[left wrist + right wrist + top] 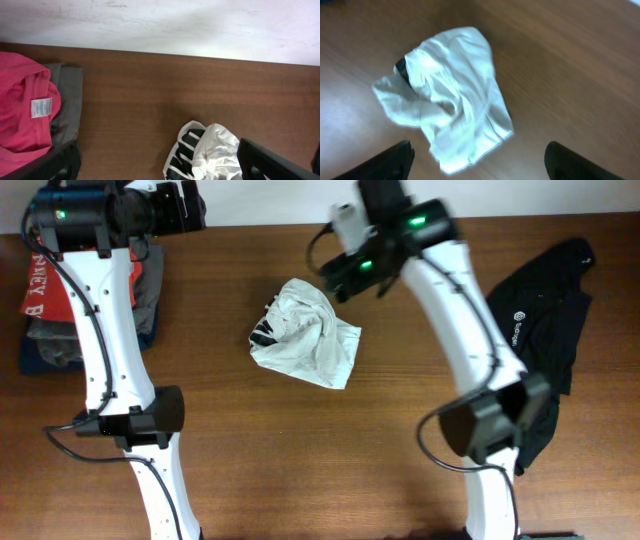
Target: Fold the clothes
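Note:
The white T-shirt (305,332) lies crumpled in a heap on the middle of the table, black letters showing at its left edge. It also shows in the left wrist view (207,157) and the right wrist view (450,105). A black garment with a small white logo (540,320) lies spread at the right. My left gripper (160,167) is open and empty at the far left, away from the shirt. My right gripper (480,162) is open and empty, held above the table just behind the shirt.
A pile of folded garments stands at the far left: a red one with white letters (40,280) on top of grey (148,280) and navy ones (45,360). The red and grey garments (25,110) also show in the left wrist view. A white wall (160,25) runs behind the table.

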Motion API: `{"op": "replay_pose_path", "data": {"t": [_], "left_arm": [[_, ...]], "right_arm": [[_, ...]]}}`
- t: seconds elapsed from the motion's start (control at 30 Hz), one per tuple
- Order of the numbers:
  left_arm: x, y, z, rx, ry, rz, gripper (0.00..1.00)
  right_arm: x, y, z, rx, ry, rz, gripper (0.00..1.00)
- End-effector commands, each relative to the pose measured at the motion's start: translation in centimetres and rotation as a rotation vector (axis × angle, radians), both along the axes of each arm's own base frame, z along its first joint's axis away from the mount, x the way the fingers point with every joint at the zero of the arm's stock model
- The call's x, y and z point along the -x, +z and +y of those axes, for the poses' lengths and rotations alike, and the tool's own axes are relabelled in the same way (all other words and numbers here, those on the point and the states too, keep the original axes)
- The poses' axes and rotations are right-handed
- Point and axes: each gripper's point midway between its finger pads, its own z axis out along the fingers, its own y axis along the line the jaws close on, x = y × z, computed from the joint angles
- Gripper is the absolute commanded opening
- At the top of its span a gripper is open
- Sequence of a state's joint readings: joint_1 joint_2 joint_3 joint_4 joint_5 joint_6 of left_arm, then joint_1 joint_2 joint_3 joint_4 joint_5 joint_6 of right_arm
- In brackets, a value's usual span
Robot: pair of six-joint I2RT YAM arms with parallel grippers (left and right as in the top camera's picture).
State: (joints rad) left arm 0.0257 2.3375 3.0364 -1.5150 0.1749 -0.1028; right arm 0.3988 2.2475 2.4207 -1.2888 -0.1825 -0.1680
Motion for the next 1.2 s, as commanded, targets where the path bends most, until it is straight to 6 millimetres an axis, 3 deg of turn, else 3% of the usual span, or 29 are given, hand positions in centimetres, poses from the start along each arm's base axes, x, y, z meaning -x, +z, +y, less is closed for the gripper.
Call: {"op": "replay_pose_path", "data": {"t": [0.0,0.2,0.43,0.7,0.73,0.8,1.0,1.17], "left_arm": [[0.1,0.0,0.7,0.002,0.026,0.003,0.99],[0.2,-0.3,1.0,-0.011,0.038,0.015,0.99],[0.3,-0.4,1.0,-0.013,0.035,0.024,0.99],[0.6,-0.7,1.2,-0.024,0.045,0.038,0.99],[0.6,-0.7,1.2,-0.024,0.045,0.041,0.99],[0.7,-0.8,1.2,-0.024,0.045,0.043,0.99],[0.7,-0.8,1.2,-0.024,0.045,0.045,0.99],[0.8,-0.9,1.2,-0.025,0.045,0.049,0.99]], "right_arm": [[-0.7,-3.2,2.0,0.067,0.031,-0.004,0.88],[-0.9,-6.3,5.6,0.065,0.089,-0.007,0.88],[-0.9,-8.8,7.3,0.077,0.14,-0.002,0.83],[-1.4,-8.7,7.7,0.061,0.142,-0.021,0.38],[-1.4,-8.7,7.8,0.06,0.142,-0.023,0.24],[-1.6,-8.7,7.7,0.061,0.138,-0.03,0.07],[-2.4,-8.7,6.6,0.056,0.101,-0.031,0.04],[-3.8,-8.7,4.1,0.034,-0.014,-0.003,0.04]]}}
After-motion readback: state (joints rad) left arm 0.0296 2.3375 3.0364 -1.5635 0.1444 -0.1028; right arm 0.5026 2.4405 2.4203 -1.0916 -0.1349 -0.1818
